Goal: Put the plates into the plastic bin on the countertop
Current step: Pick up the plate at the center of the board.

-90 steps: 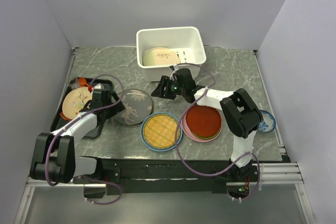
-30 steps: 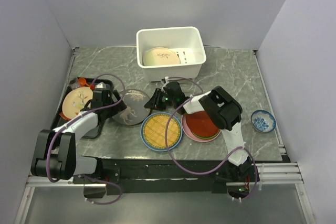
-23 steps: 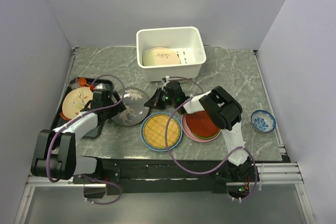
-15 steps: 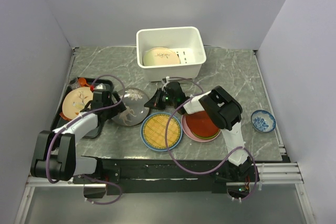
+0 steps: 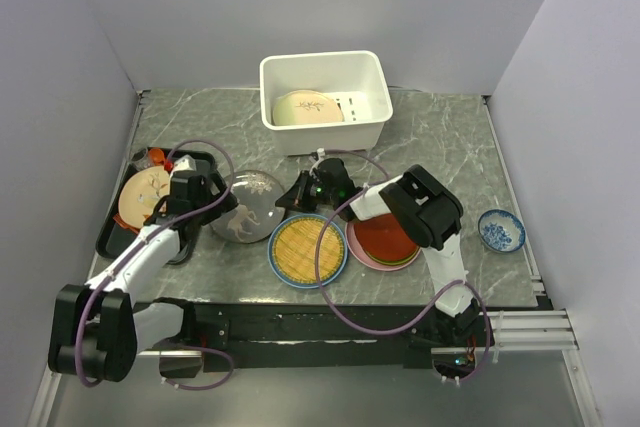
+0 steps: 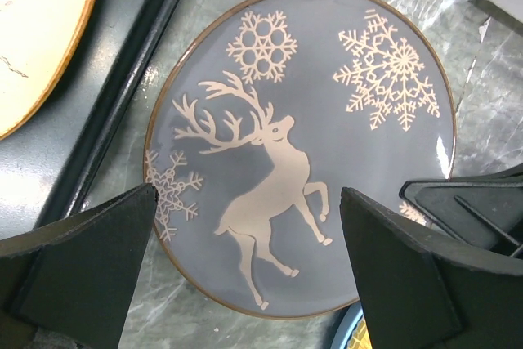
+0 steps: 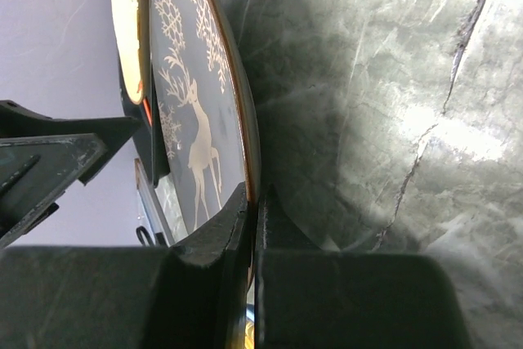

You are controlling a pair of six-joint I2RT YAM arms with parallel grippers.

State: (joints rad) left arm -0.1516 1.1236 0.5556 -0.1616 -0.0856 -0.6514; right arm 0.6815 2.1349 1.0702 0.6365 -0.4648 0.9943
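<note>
The grey plate [image 5: 248, 207] with a deer figure lies on the countertop [image 5: 440, 137]. My right gripper [image 5: 297, 190] is shut on its right rim; the right wrist view shows both fingers pinching the rim [image 7: 252, 202]. My left gripper [image 6: 247, 194] hovers open above the grey plate [image 6: 302, 145], gripping nothing. The plastic bin [image 5: 330, 135] stands at the back with the cream plate [image 5: 307, 107] inside. A yellow woven disc [image 5: 307, 250] rests on a blue plate. The red plate [image 5: 385, 232] tops a pink and lime green stack.
A black tray [image 5: 115, 232] at the left holds a peach flower-patterned plate [image 5: 145, 194]. A small blue-and-white bowl [image 5: 499, 230] sits at the right. White walls enclose the counter on three sides.
My right gripper has closed from partly open onto the grey plate's rim. The left arm has shifted a little, its gripper still open over the plate.
</note>
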